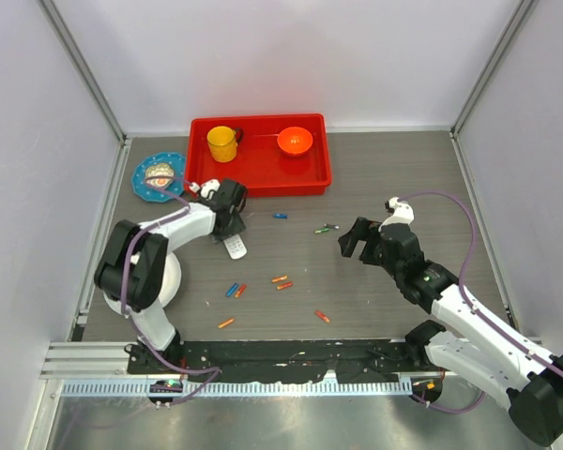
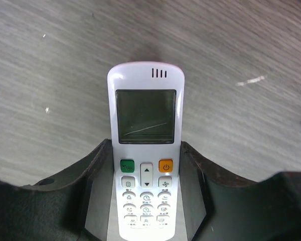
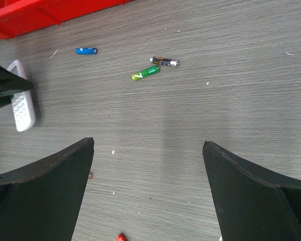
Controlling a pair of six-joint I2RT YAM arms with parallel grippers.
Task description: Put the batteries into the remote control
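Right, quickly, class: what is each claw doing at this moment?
Left claw: set close on both sides of the remote control; a firm grip cannot be told.
Right claw: open, holding nothing.

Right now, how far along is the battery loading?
Done: nothing visible; the batteries lie loose on the table. In hand: the left gripper straddles the remote, buttons up, grip not clear; the right gripper hangs open and empty. Left: probably turn the remote over, get at its back, then pick up batteries and load them.
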